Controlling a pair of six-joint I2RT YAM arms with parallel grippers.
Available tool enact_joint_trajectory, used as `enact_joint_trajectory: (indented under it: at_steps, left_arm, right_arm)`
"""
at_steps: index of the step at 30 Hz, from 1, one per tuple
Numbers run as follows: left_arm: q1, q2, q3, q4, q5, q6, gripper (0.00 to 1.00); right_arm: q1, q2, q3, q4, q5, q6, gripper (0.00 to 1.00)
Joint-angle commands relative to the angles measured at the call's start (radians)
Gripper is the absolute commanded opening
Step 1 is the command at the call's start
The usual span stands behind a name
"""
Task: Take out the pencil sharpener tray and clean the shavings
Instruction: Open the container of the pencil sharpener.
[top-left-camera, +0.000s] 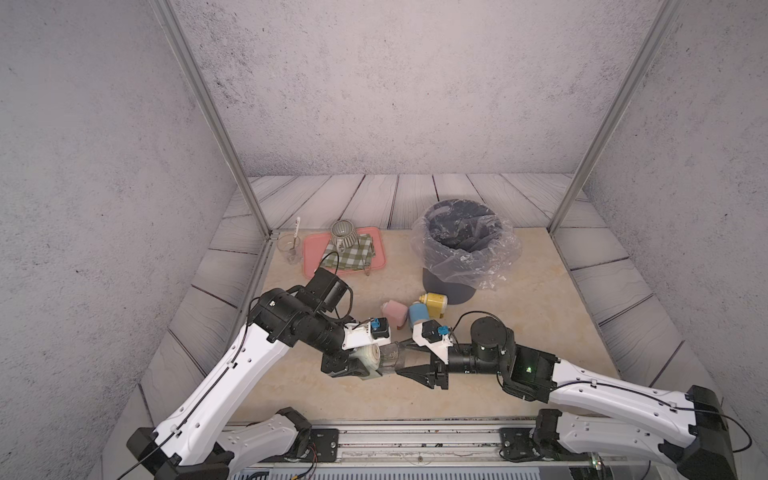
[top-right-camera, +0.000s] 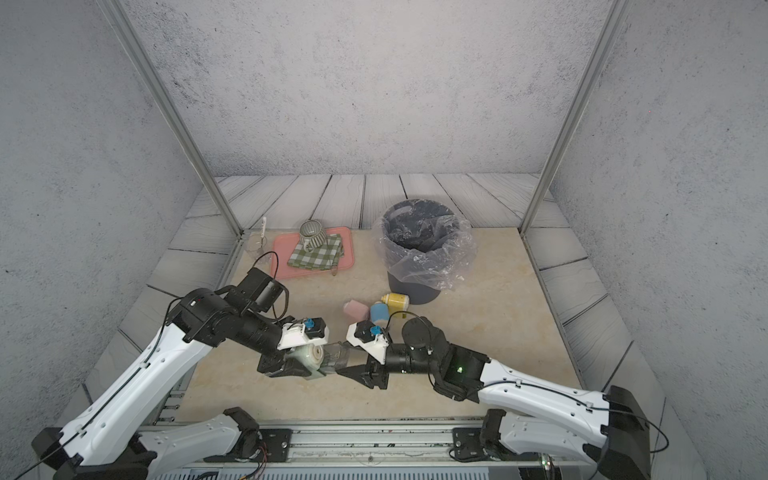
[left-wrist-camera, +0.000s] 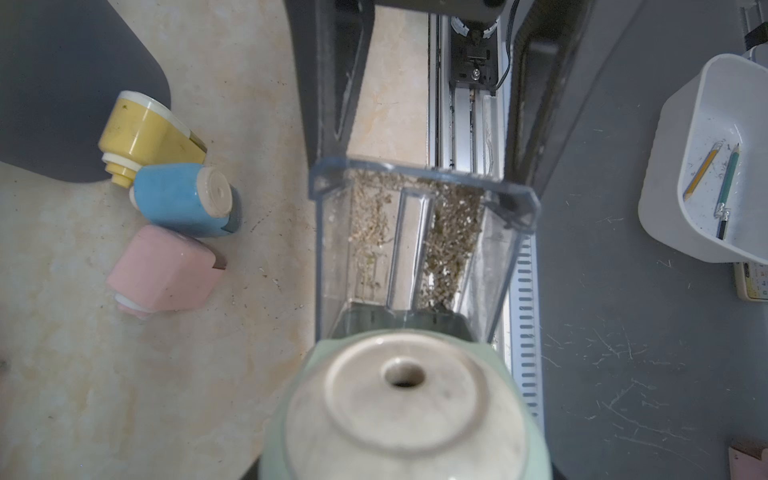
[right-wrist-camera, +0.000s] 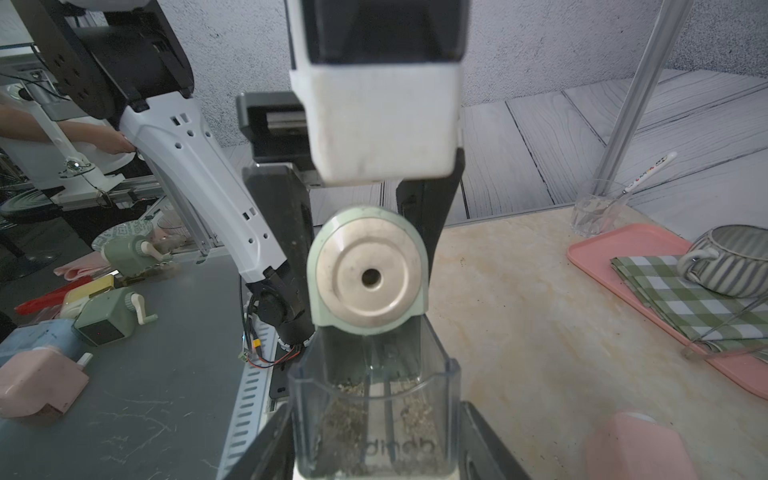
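My left gripper (top-left-camera: 360, 366) is shut on a pale green pencil sharpener (top-left-camera: 370, 355) (left-wrist-camera: 403, 411) and holds it high above the table near the front. The sharpener's clear tray (top-left-camera: 390, 356) (left-wrist-camera: 419, 241) sticks out of it toward the right arm, with brown shavings (left-wrist-camera: 449, 232) lying inside. My right gripper (top-left-camera: 400, 357) (right-wrist-camera: 374, 453) is shut on the tray's outer end, one black finger (right-wrist-camera: 270, 449) on each side wall. The tray's inner end still meets the sharpener's body (right-wrist-camera: 368, 274). In the left wrist view the sharpener hides my left jaws.
A dark bin (top-left-camera: 461, 245) with a clear liner stands behind, to the right. Pink (top-left-camera: 395, 312), blue (top-left-camera: 417, 313) and yellow (top-left-camera: 434, 303) sharpeners lie just behind the grippers. A pink platter (top-left-camera: 311, 253) with a checked cloth and a striped mug, and a glass (top-left-camera: 289, 245), stand at the back left.
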Motion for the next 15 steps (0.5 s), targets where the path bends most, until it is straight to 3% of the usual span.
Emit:
enact_joint_trajectory:
  at_steps: [1, 15]
  left_arm:
    - [0.011, -0.014, 0.024, -0.047, 0.007, 0.017, 0.00]
    - [0.031, -0.023, 0.038, -0.060, 0.005, 0.027, 0.00]
  right_arm:
    - [-0.007, -0.023, -0.005, 0.019, 0.026, 0.001, 0.00]
    - [-0.014, -0.047, -0.020, 0.016, 0.034, -0.002, 0.00]
